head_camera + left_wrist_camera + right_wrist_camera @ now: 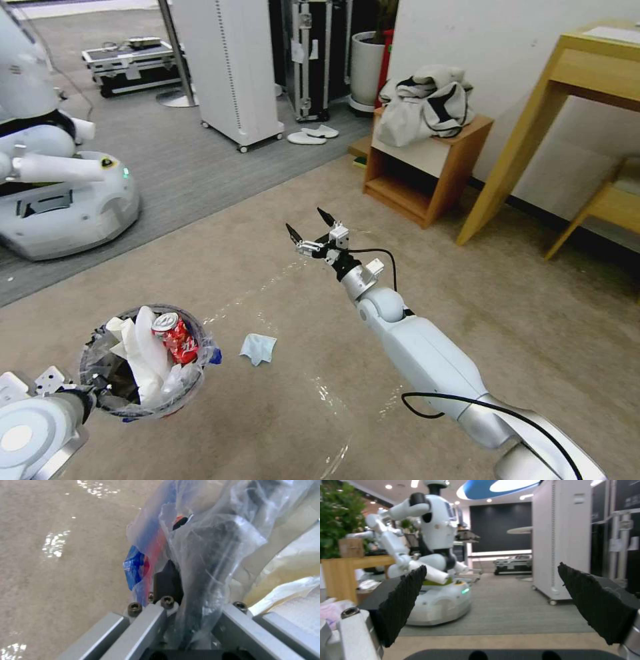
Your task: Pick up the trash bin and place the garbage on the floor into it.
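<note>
The beige floor (220, 267) runs up to a grey carpet, with a wooden side table (427, 167) by the wall. I take the trash bin (143, 363) as my landmark: it hangs off the floor, my left gripper (100, 395) clamped on its near rim through the clear liner, one finger (168, 580) outside the plastic. I judge that grip keeps the mouth facing up so litter can drop in. Inside the bin sit a red soda can (175, 337) and crumpled white papers (147, 353). Just beside the bin, on the floor, lies the light-blue cloth (259, 348). Beyond the bin, my right gripper (311, 227) hangs in the air, jaws spread wide, holding nothing.
</note>
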Motion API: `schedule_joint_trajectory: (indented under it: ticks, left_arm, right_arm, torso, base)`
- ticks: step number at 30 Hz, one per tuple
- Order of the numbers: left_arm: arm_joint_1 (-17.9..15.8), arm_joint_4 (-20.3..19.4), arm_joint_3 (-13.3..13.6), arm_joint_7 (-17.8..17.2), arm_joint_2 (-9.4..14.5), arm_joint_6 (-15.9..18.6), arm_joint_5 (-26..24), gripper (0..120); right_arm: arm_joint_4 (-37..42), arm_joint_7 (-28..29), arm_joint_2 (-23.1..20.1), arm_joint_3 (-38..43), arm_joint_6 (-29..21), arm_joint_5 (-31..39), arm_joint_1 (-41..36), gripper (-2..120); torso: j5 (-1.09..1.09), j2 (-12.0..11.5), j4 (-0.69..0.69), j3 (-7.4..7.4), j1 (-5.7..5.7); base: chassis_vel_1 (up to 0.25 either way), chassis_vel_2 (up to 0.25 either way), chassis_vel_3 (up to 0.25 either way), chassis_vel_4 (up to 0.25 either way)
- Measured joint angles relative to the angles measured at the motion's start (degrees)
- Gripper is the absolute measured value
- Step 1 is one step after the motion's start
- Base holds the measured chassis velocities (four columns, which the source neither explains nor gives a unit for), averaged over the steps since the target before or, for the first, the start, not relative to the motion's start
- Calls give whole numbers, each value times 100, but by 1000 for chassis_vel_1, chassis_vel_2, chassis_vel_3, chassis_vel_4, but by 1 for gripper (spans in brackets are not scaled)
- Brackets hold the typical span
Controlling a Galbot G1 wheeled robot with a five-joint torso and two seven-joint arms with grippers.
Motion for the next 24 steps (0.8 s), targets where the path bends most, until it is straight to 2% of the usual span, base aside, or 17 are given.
schedule_joint_trajectory:
  ticks: [8, 14, 24]
  left_arm:
    - [4, 30, 22, 9, -10, 0, 76, 0]
    - [-57, 86, 62, 18, -4, 0, 100, 0]
    - [-70, 172, 78, 32, -5, 0, 136, 0]
  right_arm:
    - [-37, -41, 34, -5, 49, -33, -22, 100]
    - [-49, -68, 55, 19, 151, -74, -85, 100]
    - [-220, -47, 160, 208, 208, -58, -162, 100]
  torso:
    - [0, 0, 3, 0, 0]
    - [-1, 0, -2, 0, 0]
    - [-1, 0, 0, 0, 0]
  base:
    - [30, 30, 24, 28]
    - [0, 0, 0, 0]
    - [0, 0, 0, 0]
